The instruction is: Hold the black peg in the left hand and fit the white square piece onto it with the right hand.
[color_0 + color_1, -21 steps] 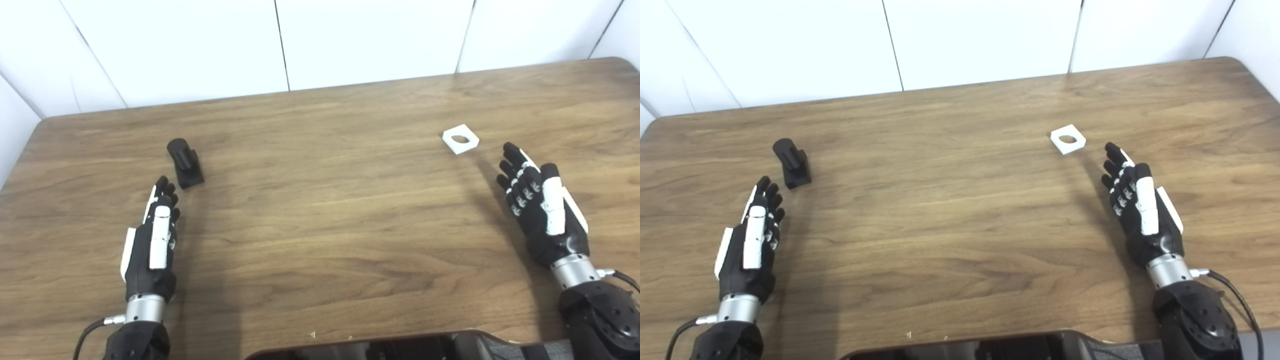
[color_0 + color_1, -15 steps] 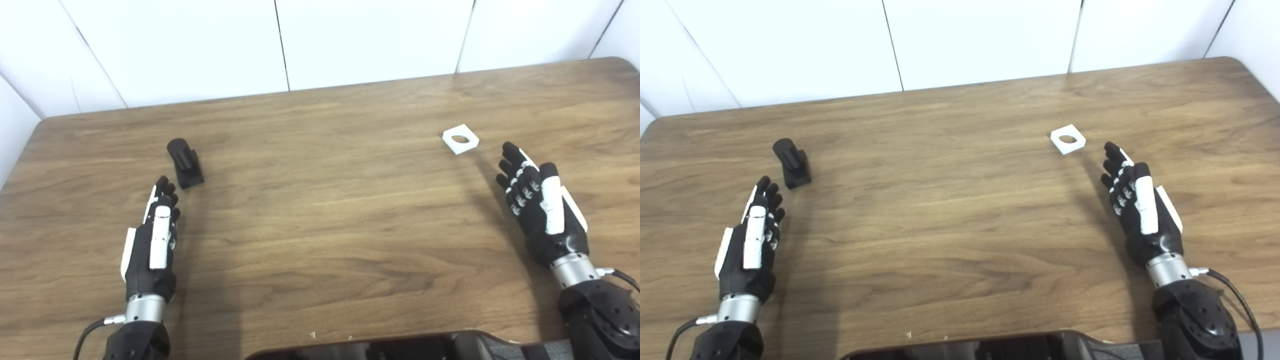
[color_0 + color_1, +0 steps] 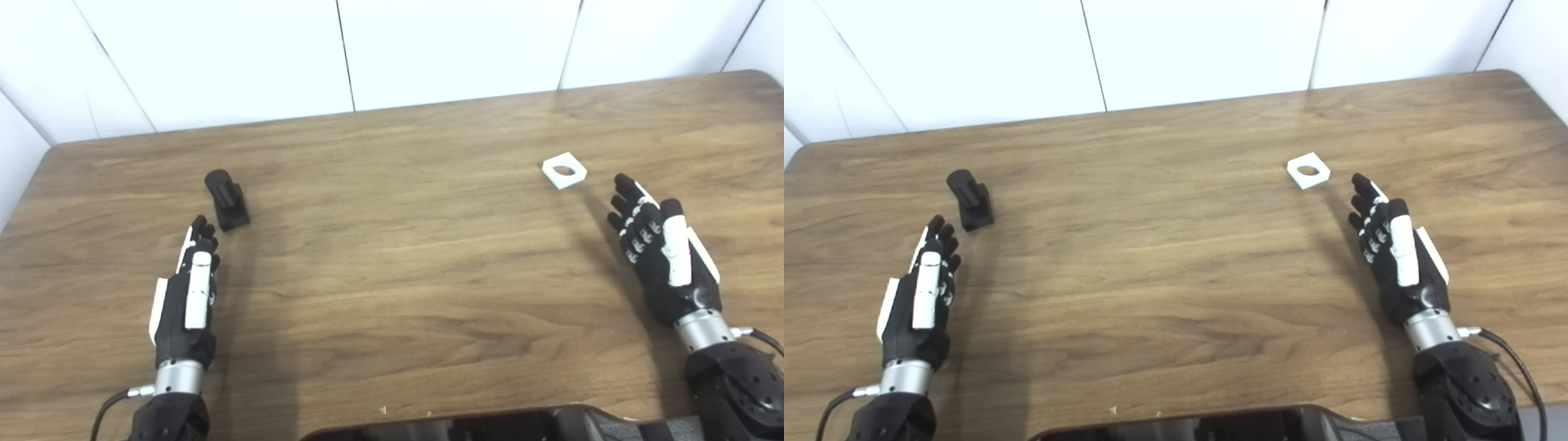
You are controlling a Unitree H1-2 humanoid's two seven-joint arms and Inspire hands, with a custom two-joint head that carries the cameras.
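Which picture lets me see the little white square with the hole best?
The left eye view and the right eye view show it about equally. In the right eye view the white square piece sits a bit nearer the middle, its round hole clear. The left eye view shows the same piece lying flat on the table, further right.

Two side-by-side head cameras, angled down from above, sharing the whole wooden table (image 3: 392,257)
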